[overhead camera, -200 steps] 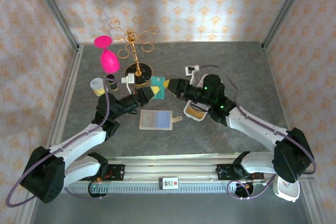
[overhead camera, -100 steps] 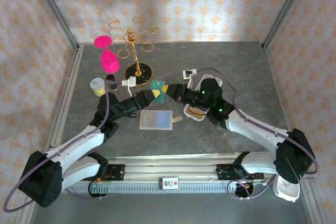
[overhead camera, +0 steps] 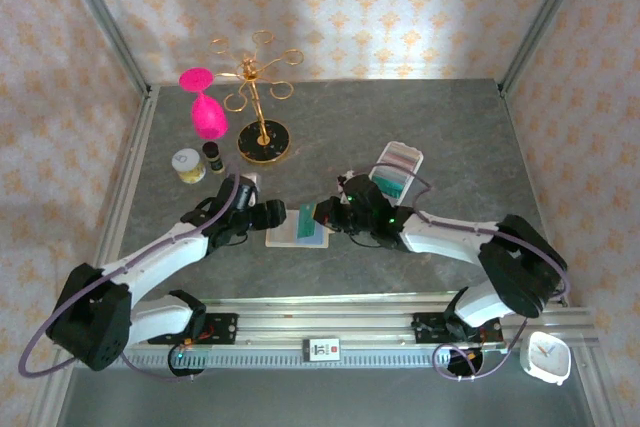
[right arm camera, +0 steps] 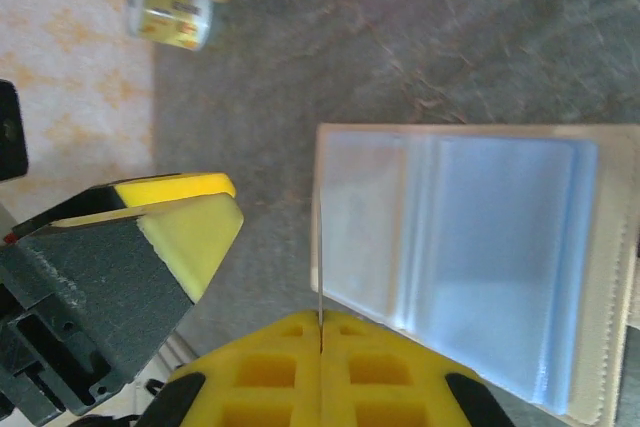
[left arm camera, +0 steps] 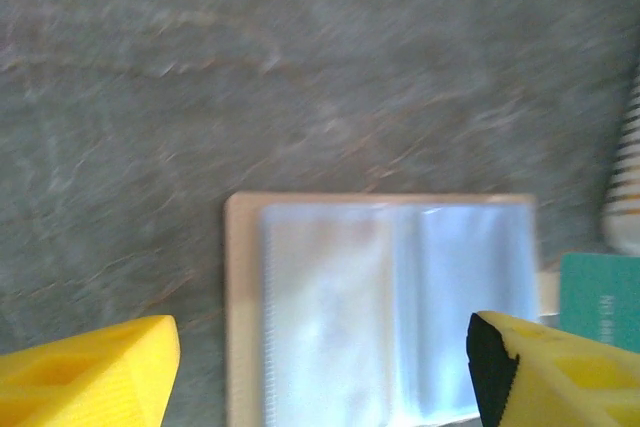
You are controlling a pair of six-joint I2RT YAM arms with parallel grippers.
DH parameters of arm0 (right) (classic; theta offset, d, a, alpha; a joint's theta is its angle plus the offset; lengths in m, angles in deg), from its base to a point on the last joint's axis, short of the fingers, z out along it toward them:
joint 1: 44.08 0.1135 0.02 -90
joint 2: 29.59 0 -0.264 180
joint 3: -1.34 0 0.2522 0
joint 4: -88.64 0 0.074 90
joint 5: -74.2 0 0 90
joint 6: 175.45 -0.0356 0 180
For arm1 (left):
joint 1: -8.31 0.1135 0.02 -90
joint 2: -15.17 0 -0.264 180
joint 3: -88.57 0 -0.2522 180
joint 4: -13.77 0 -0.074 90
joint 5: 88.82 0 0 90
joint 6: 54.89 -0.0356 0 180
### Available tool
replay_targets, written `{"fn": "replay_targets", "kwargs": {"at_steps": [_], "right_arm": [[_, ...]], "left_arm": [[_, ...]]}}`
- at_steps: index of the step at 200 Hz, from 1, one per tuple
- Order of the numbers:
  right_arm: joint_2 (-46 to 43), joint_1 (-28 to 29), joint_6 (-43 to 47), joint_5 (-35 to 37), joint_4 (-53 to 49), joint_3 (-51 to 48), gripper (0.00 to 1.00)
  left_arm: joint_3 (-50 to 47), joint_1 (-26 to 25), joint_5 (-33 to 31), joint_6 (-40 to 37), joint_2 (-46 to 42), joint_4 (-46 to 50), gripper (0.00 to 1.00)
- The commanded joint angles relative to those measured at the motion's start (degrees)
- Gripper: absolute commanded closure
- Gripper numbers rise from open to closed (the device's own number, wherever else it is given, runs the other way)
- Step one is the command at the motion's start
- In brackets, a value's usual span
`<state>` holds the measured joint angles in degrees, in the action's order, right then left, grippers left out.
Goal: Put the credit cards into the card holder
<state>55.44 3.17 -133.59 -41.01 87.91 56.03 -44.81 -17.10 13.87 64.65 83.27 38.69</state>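
The card holder (overhead camera: 297, 234) lies open on the table, its clear sleeves (left arm camera: 390, 297) face up. My right gripper (overhead camera: 322, 215) is shut on a teal credit card (overhead camera: 306, 215), which is held on edge over the holder's right half. In the right wrist view that card (right arm camera: 320, 267) is a thin line rising from the shut right gripper (right arm camera: 322, 332). My left gripper (overhead camera: 275, 215) hovers open at the holder's left side. The left wrist view has the left gripper (left arm camera: 322, 347) astride the sleeves, with the teal card (left arm camera: 600, 302) at the right edge.
A small white tray (overhead camera: 393, 169) with more cards sits behind the right arm. At the back left stand a gold rack (overhead camera: 262, 137), a pink glass (overhead camera: 205, 112) and two small jars (overhead camera: 186, 164). A white clock (overhead camera: 545, 357) lies near the right base.
Both grippers came down from beside the gold rack to the card holder. The left gripper opened and let go of the teal card. The right gripper shut on it.
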Motion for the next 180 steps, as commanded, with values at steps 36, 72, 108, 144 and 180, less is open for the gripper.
{"fn": "replay_targets", "kwargs": {"at_steps": [36, 72, 108, 144, 180], "right_arm": [[7.5, 1.45, 1.82, 1.64, 1.87, 3.71, 1.0], [9.93, 1.44, 1.73, 1.3, 2.87, 4.77, 1.0], [10.85, 1.41, 2.52, 1.64, 2.75, 5.68, 1.0], [11.64, 1.47, 3.13, 2.31, 2.43, 6.27, 1.0], [11.82, 1.46, 3.02, 4.4, 2.82, 6.38, 1.0]], "left_arm": [[4.5, -3.9, -5.31, -5.06, 8.65, 4.47, 0.27], [5.8, -4.33, -7.58, -5.91, 11.98, 6.24, 0.32], [6.03, -4.53, -4.52, -5.9, 13.59, 5.39, 0.34], [6.34, -4.83, -3.71, -6.25, 16.58, 6.22, 0.42], [5.32, -4.83, -4.55, -6.65, 16.9, 7.05, 0.54]]}}
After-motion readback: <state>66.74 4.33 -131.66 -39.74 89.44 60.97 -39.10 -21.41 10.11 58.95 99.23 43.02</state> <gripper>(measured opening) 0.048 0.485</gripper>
